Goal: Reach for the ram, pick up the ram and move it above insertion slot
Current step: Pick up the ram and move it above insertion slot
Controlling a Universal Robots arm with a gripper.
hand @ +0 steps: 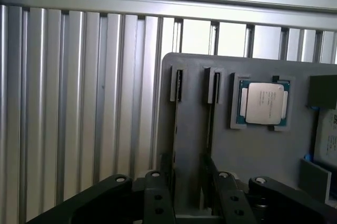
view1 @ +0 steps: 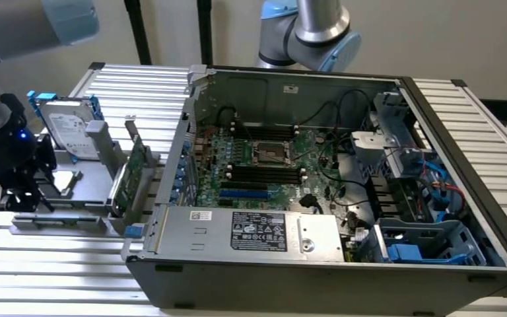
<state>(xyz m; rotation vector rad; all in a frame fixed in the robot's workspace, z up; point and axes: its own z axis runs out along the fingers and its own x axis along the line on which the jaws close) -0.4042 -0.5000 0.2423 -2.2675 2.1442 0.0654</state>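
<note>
- My end effector point(hand: 189, 174) hangs, jaws apart, over the grey fixture point(hand: 253, 150), at the exterior view's left of the computer case point(view1: 324, 290).
- The ram point(hand: 210, 124) stands on edge in a fixture slot, near the processor point(hand: 261, 103), just ahead of my jaws.

Soft even light; glare on ribbed table point(hand: 63, 92); case point(view1: 280, 86) interior dim
</note>
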